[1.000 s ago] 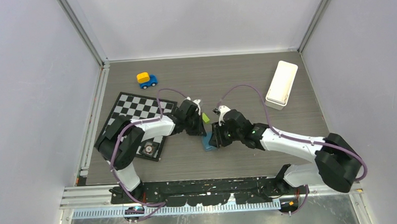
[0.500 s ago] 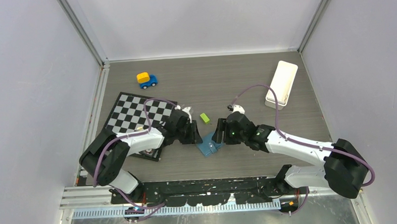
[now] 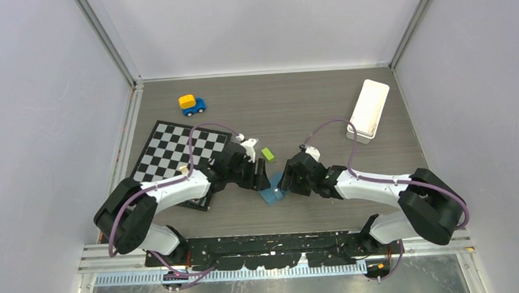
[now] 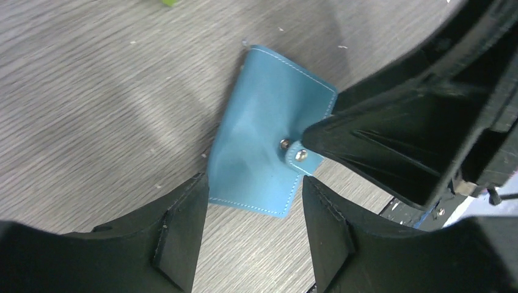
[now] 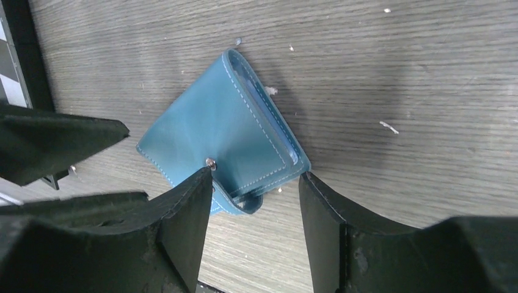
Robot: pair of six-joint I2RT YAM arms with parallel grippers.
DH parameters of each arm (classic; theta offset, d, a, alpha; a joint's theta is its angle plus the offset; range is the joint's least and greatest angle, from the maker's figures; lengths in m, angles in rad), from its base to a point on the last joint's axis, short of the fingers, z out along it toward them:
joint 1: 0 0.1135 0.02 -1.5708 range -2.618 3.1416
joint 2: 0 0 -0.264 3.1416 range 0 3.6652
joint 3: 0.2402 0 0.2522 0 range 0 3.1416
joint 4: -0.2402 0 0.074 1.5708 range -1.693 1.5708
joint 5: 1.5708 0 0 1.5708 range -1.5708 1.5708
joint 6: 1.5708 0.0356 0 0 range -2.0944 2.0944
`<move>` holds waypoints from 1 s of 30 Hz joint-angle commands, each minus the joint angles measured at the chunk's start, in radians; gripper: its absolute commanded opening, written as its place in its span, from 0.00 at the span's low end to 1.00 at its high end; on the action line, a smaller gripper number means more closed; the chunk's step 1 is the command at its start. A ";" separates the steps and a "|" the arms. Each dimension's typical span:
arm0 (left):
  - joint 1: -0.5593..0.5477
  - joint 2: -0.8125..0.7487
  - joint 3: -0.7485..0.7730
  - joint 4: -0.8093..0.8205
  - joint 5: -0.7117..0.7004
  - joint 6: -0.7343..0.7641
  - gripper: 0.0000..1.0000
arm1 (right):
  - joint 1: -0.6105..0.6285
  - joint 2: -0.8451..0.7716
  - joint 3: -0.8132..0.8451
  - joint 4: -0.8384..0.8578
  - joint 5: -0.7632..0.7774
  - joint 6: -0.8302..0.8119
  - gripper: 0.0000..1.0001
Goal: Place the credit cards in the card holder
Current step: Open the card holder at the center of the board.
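The card holder (image 3: 272, 189) is a teal-blue wallet lying folded on the wood table between my two grippers, its snap strap at one edge. The left wrist view shows the card holder (image 4: 259, 131) just beyond my left gripper (image 4: 253, 183), whose jaws stand open with the card holder's near end between their tips. My right gripper (image 5: 255, 177) is open too, its jaws straddling the strap corner of the card holder (image 5: 207, 131) without closing on it. From above, the left gripper (image 3: 261, 180) and right gripper (image 3: 286, 179) face each other across it. No credit cards show in any view.
A small lime-green block (image 3: 268, 154) lies just behind the grippers. A chessboard (image 3: 171, 150) lies at the left under the left arm, a blue and yellow toy car (image 3: 191, 104) behind it. A long white tray (image 3: 368, 110) stands at the back right.
Both grippers have opened. The card holder, held up between them a second ago, now lies flat on the table.
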 commanded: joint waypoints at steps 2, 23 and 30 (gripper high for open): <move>-0.029 0.058 0.033 0.121 0.069 0.087 0.60 | 0.005 0.050 0.008 0.099 0.045 0.042 0.54; -0.085 0.147 0.019 0.106 -0.014 0.105 0.65 | 0.004 0.129 0.062 0.223 0.008 0.020 0.20; -0.126 0.111 0.027 0.050 -0.092 0.123 0.72 | 0.003 0.090 0.067 0.237 0.014 0.052 0.01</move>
